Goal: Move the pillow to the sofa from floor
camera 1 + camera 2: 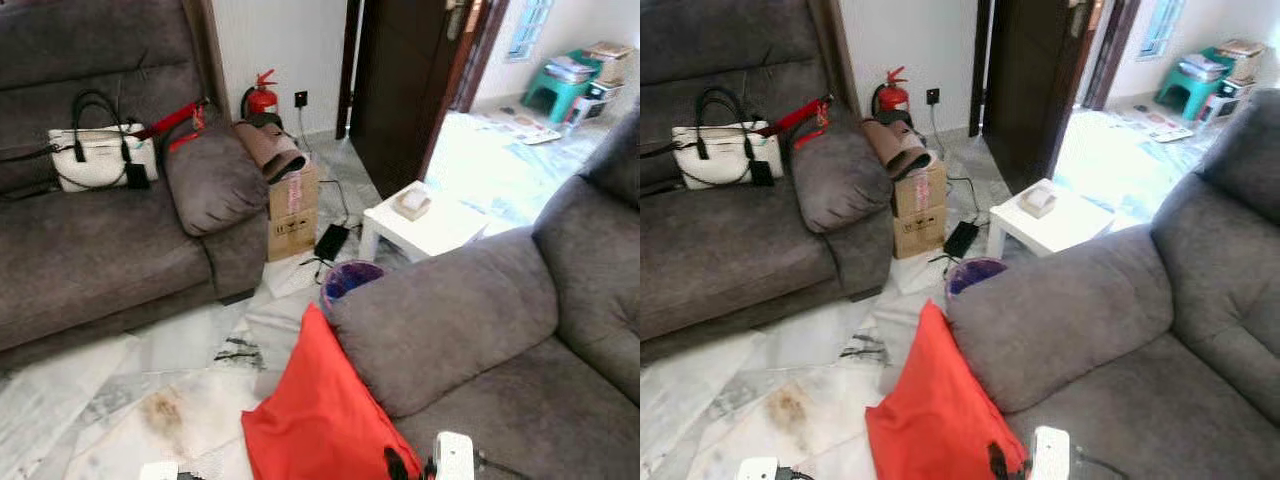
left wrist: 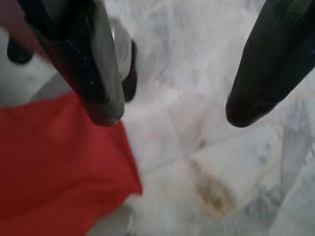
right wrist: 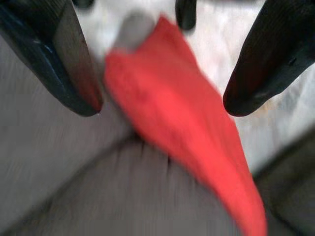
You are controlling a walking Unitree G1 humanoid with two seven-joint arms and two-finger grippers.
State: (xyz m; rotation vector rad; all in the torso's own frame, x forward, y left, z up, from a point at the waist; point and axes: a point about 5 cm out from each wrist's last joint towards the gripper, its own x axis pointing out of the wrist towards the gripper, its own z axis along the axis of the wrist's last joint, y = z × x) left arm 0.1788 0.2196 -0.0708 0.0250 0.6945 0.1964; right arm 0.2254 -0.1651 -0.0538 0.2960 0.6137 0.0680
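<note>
Fingers of both grippers stand apart, with nothing between them. The right gripper (image 3: 162, 105) hangs over the red pillow (image 1: 325, 410), its two black fingers (image 3: 59, 64) straddling the pillow's upper edge where that edge leans against the grey sofa (image 1: 480, 340). The left gripper (image 2: 172, 110) hangs over the marble floor (image 1: 150, 390), just beside the pillow's outer corner; one of its fingers (image 2: 91, 69) sits over the red cloth and the other over bare tile.

The pillow stands tilted on the floor, its lower edge on the tiles and its upper point propped on the front of the sofa's arm. It is still on the floor, so the lift seems not yet begun.

To do this step well, I judge that the right gripper should come down until the pillow's thin upper edge lies well between its fingers, then close on cloth and filling together, not on the sofa's fabric behind it. The left gripper would do best to shift inward over the red cloth before closing, since half its span is over tile. A soft pillow will sag, so it should be raised clear of the arm before it is carried over the seat.

Farther off, a purple bin (image 1: 350, 278) stands beyond the pillow by the sofa's arm, then a small white table (image 1: 425, 228) and a cardboard box (image 1: 292, 212). A second sofa (image 1: 90, 250) with a white handbag (image 1: 100, 155) lies across the floor.
</note>
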